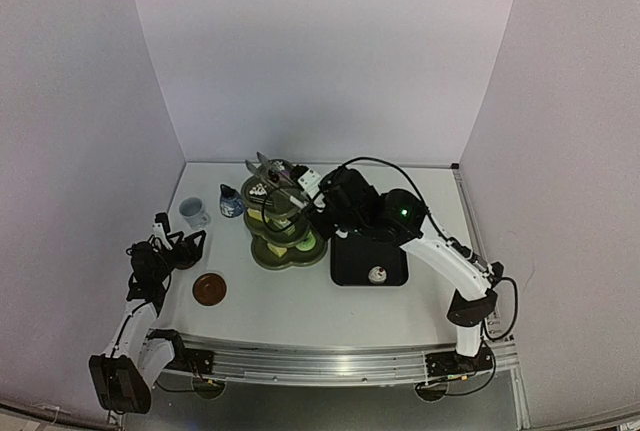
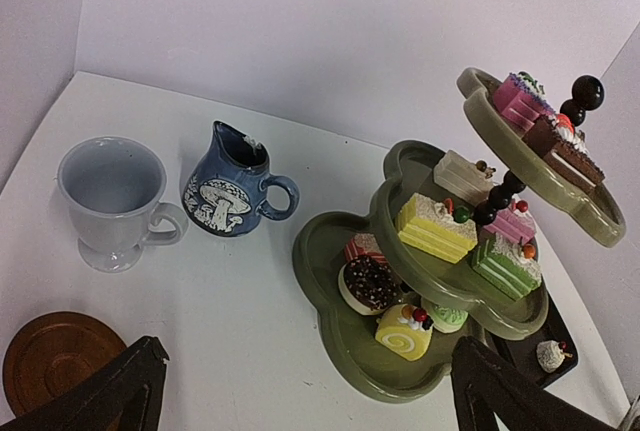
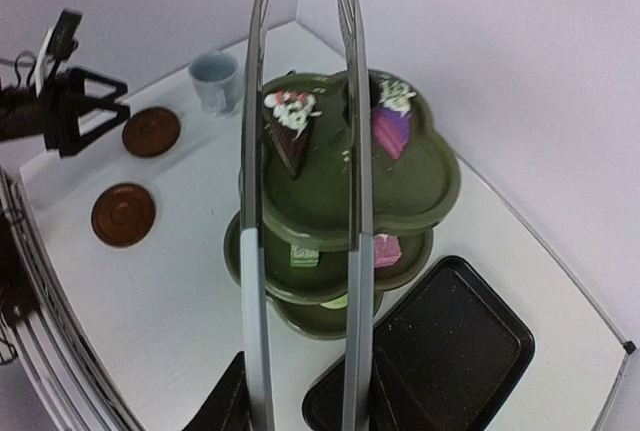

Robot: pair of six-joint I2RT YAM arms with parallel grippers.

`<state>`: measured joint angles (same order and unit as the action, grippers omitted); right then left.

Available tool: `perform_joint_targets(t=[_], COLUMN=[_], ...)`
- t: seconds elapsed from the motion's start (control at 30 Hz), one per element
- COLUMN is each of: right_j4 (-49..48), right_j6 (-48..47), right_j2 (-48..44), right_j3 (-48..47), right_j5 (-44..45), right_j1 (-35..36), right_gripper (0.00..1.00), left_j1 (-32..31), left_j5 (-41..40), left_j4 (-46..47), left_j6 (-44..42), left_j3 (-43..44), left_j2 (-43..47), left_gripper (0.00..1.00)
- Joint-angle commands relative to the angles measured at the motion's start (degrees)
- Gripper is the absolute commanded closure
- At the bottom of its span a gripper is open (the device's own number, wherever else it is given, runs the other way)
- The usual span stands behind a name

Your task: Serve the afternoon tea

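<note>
The olive-green three-tier stand [image 1: 262, 256] holds several small cakes. In the right wrist view its top tier [image 3: 430, 186] carries a chocolate cake [image 3: 288, 129] and a purple cake [image 3: 390, 123]. My right gripper [image 1: 328, 201] is shut on thin metal tongs [image 3: 254, 171]; their blades stand apart and empty over the top tier. One white cake [image 1: 378, 274] lies on the black tray [image 1: 345, 269]. My left gripper [image 2: 310, 396] is open and empty, low over the table facing the stand [image 2: 325, 286]. The white mug [image 2: 110, 201] and the dark-blue pot [image 2: 225, 191] stand left of the stand.
Two brown coasters [image 3: 151, 131] [image 3: 123, 213] lie near the left front, one [image 2: 50, 361] just under my left gripper's left finger. White walls close in the table on three sides. The tray sits right of the stand, by the right arm.
</note>
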<state>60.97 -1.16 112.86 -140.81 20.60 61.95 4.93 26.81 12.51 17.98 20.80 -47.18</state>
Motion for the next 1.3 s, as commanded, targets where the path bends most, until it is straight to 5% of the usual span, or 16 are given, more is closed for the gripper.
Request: perform_joint_targets(t=[0.0,0.33,0.7,0.93,1.27], right_j4=[-4.92,6.92,25.69,26.66,27.42], right_j6=[6.47,24.64,36.82,38.36,37.20], right_j2=[-7.66,-17.57,-17.84,-22.03,-21.21], right_j3=[-0.43,20.23,32.66,43.69,51.61], right_j5=[8.78,12.72,-7.70,-17.73,-16.58], right_j1=[-4.13,-14.79,-15.58,-15.60,-15.56], right_gripper=[0.69,0.70,0.71,0.72,0.69], left_j1=[0.26,0.32,0.26,0.30,0.27], left_j5=[-0.23,0.08,0.82,1.37,1.57], left_j4=[1.62,1.29,1.10,1.04,1.21], left_j6=[0.13,0.13,-0.90,-1.44,-1.63], left_j3=[-0.35,-0.17,0.98,1.64,1.96], left_j2=[0.49,0.51,-0.84,-1.61,-2.07], left_gripper=[0.00,0.00,0.00,0.00,0.00])
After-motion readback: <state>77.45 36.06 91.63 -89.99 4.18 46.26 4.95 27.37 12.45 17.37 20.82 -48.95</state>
